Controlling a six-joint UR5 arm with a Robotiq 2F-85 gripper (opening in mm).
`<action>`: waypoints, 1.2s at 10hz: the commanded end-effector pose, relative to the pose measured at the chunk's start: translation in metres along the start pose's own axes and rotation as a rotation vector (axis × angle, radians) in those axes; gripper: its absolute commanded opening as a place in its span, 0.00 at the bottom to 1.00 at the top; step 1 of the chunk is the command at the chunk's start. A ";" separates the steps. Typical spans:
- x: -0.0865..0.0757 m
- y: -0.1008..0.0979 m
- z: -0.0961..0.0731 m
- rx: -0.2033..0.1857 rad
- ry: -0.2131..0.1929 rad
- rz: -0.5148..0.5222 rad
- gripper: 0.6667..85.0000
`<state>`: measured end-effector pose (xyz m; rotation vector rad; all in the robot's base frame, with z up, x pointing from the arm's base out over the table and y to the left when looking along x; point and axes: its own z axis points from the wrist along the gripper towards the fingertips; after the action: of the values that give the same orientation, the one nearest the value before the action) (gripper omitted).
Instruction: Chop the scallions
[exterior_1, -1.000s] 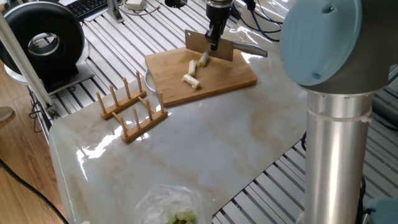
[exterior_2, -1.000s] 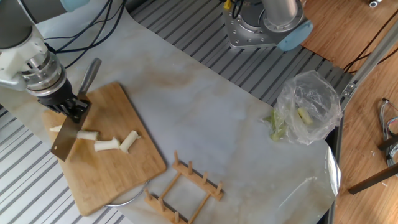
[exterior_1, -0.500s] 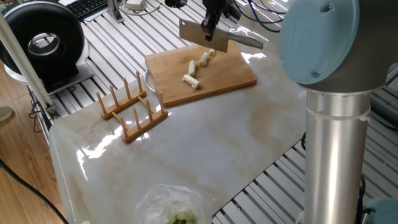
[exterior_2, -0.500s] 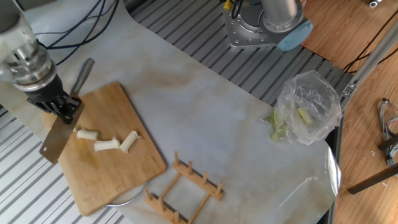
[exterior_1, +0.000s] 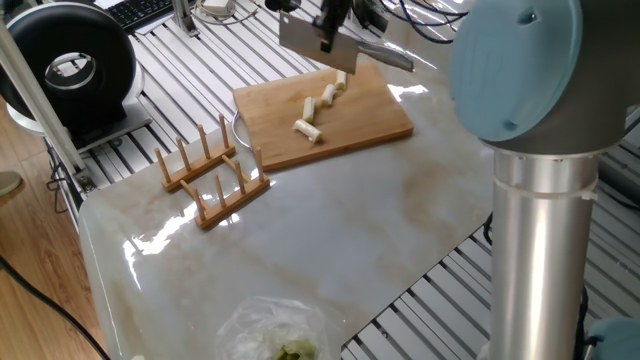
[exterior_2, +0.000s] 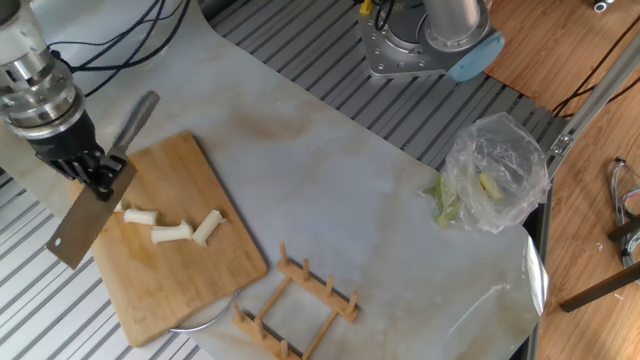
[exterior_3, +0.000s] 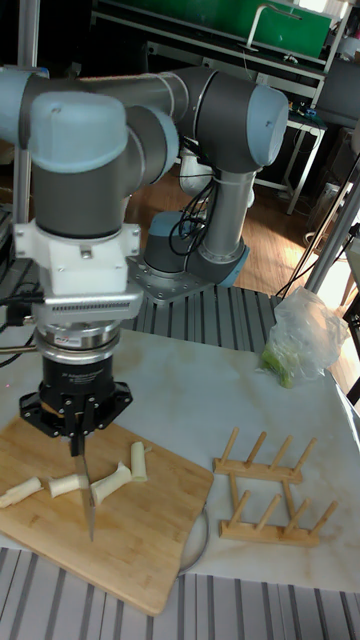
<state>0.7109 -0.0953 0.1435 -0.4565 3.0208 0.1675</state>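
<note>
Several short cream-white scallions pieces (exterior_1: 309, 129) (exterior_2: 171, 234) (exterior_3: 110, 481) lie in a row on the wooden cutting board (exterior_1: 365, 125) (exterior_2: 175, 280) (exterior_3: 140, 550). My gripper (exterior_1: 326, 40) (exterior_2: 103, 183) (exterior_3: 78, 440) is shut on a cleaver (exterior_1: 305, 34) (exterior_2: 80, 222) (exterior_3: 89, 495), gripping it by the blade. The blade hangs in the air above the board's end, clear of the pieces and not touching the wood. In the tall fixed view the blade shows edge-on, pointing down between two pieces.
A wooden dish rack (exterior_1: 213, 176) (exterior_2: 303, 292) (exterior_3: 268, 488) stands beside the board. A clear plastic bag with green bits (exterior_2: 494, 170) (exterior_3: 304, 334) lies at the table's far end. A black round device (exterior_1: 70, 62) and the arm's base (exterior_2: 430, 40) flank the table.
The cleaver has risen from the board, where it rested among the pieces, and drifted toward the board's outer end. The scallion pieces stayed put.
</note>
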 end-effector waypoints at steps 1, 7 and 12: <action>-0.018 0.041 -0.020 -0.022 -0.018 0.100 0.01; -0.026 0.074 -0.019 0.010 -0.018 0.185 0.01; -0.032 0.058 -0.021 0.029 -0.015 0.158 0.01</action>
<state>0.7187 -0.0318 0.1708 -0.2060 3.0432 0.1381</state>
